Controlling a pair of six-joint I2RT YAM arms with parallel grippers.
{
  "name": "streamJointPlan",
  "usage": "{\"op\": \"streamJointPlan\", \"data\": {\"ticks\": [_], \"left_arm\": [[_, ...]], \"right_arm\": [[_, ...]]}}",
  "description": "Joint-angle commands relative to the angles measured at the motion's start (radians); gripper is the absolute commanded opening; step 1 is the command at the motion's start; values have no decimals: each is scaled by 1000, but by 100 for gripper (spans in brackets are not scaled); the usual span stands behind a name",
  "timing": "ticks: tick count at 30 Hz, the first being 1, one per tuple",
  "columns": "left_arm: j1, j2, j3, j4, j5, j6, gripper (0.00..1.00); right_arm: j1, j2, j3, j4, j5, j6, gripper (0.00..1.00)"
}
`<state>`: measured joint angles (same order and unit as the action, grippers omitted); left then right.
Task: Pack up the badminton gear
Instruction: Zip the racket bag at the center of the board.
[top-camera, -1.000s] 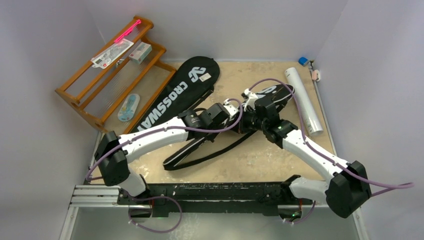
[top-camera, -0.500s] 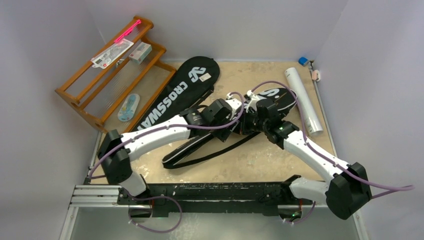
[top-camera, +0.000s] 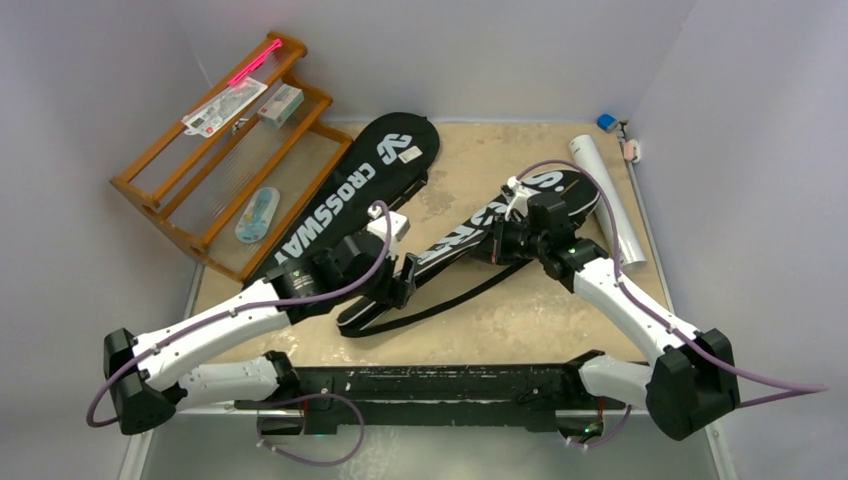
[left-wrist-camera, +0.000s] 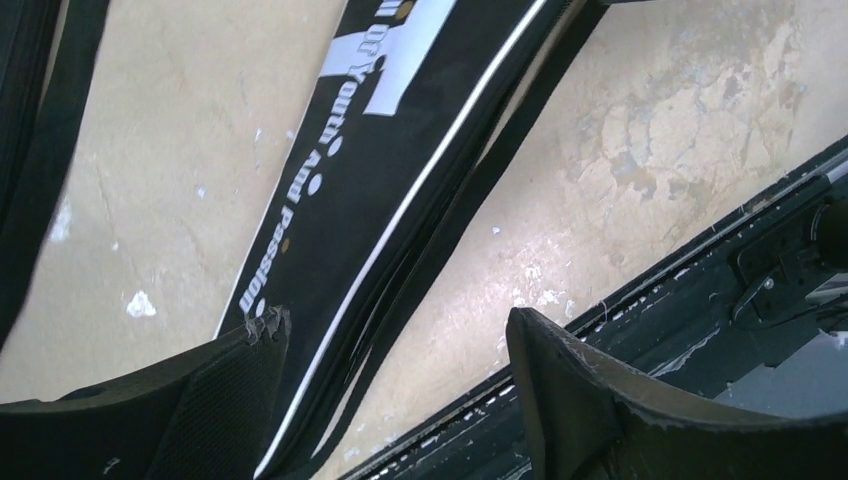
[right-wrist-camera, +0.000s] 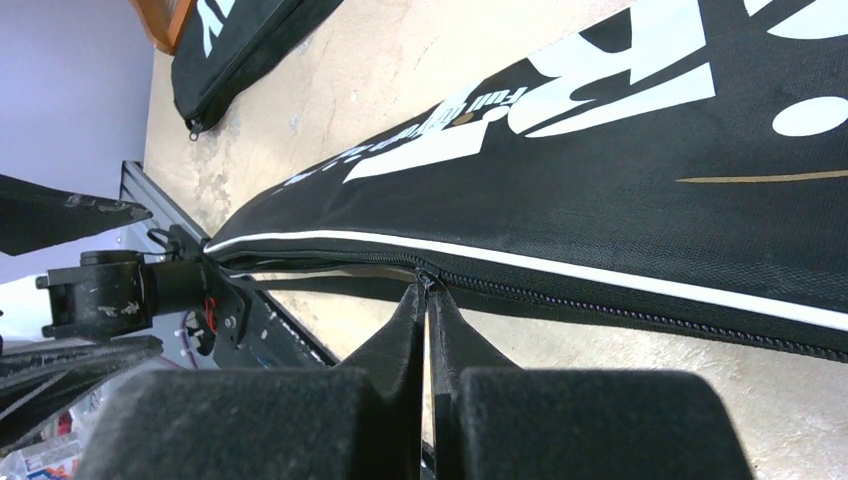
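Observation:
The black "SPORT" cover (top-camera: 470, 232) lies slantwise in the middle of the table, with its strap (top-camera: 455, 297) looped beside it. My right gripper (top-camera: 500, 243) is shut on the cover's zipper pull (right-wrist-camera: 428, 281) at its near edge; the zipper is closed to the right of the pull and open to the left. My left gripper (top-camera: 402, 282) hangs open over the cover's narrow end (left-wrist-camera: 380, 170), with nothing between its fingers (left-wrist-camera: 230, 390). The "CROSSWAY" cover (top-camera: 355, 195) lies to the left. A long white tube (top-camera: 606, 200) rests at the right edge.
An orange-brown wooden rack (top-camera: 225, 140) with small packets and a pink stick stands at the back left. The black mounting rail (top-camera: 420, 382) runs along the near edge, close under my left gripper. Small blue and pink items (top-camera: 615, 130) sit in the back right corner.
My left gripper has opened and drawn back toward the near left, off the cover's middle. My right gripper, still shut, has shifted slightly toward the cover's wide end.

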<state>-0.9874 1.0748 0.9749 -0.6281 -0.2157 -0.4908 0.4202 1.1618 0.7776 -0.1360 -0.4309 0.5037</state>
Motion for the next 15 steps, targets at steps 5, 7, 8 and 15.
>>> {"op": "streamJointPlan", "data": {"ticks": [5, 7, 8, 15], "left_arm": [[41, -47, -65, -107, -10, -131, 84], [41, -36, -94, -116, -47, -140, 84], [41, -34, -109, -105, -39, -130, 84], [39, -5, -184, 49, 83, -36, 82]], "right_arm": [[-1, -46, 59, 3, -32, -22, 0], [0, -47, 64, 0, -35, -23, 0], [0, -47, 66, -1, -35, -24, 0], [-1, -34, 82, -7, -38, -24, 0]]}}
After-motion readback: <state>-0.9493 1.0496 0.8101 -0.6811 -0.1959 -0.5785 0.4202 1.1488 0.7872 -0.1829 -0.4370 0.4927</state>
